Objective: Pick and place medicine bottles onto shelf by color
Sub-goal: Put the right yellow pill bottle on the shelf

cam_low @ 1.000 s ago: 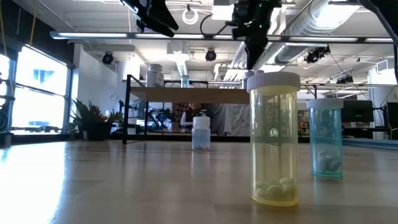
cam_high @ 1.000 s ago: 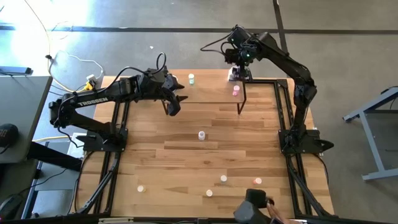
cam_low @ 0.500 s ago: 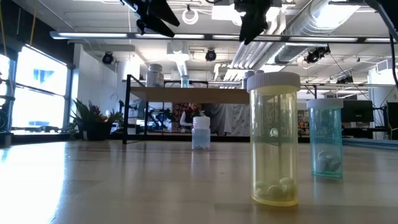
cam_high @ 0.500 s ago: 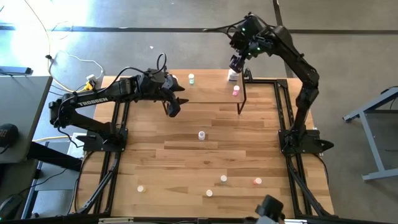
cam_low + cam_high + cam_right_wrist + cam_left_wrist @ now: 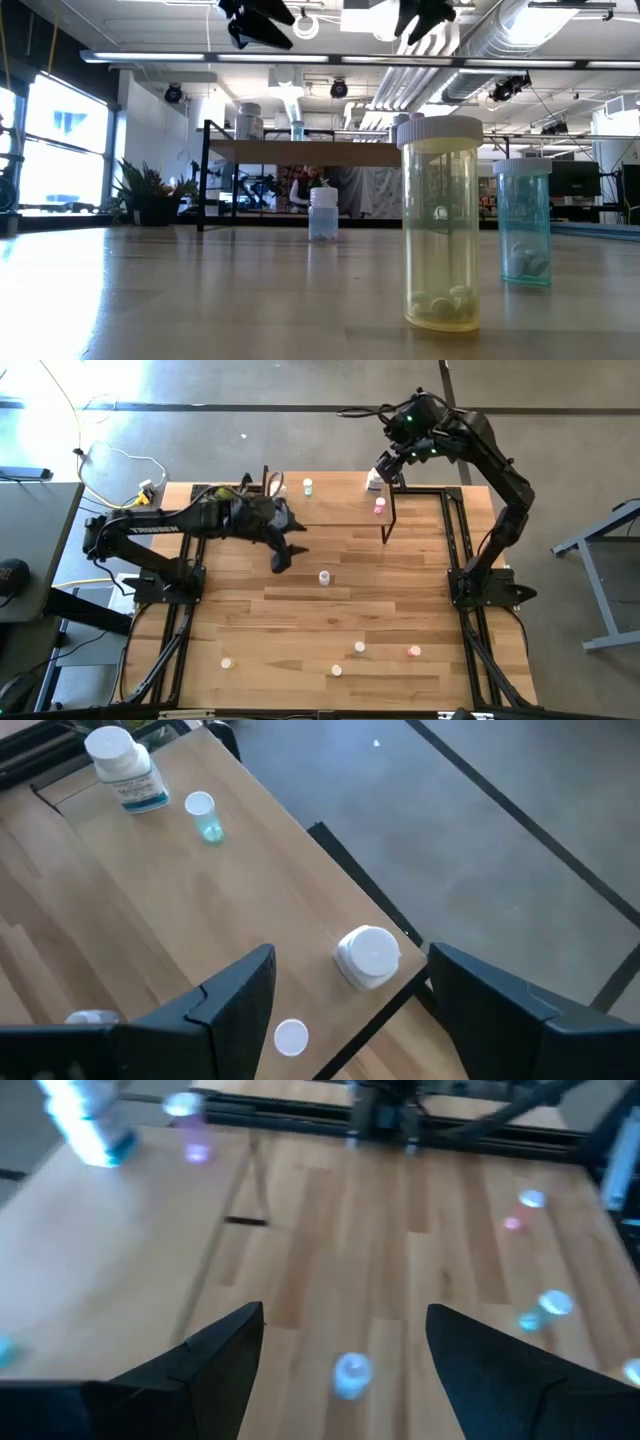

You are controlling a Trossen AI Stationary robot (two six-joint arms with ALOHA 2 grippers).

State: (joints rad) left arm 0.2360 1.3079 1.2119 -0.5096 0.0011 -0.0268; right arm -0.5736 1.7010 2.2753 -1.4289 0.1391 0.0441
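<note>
Wooden table (image 5: 300, 620) fills the floor space, shelf (image 5: 340, 500) at its far edge carrying a few bottles. Left gripper (image 5: 283, 558), fingers spread and empty, hangs high above the table, short of a white bottle (image 5: 324, 577) mid-table. Right gripper (image 5: 388, 463), likewise spread, hovers over the shelf's end. Bottles look light, rigid, slick: grasp round the body below the cap

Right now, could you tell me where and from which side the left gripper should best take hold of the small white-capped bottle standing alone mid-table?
Probably from straight above, closing across the body just under the cap. The bottle stands upright and alone on bare table, so there is room for the fingers on either side. The open left gripper is still well above it and off toward the shelf, and its wrist view shows the bottle between the spread fingers.
</note>
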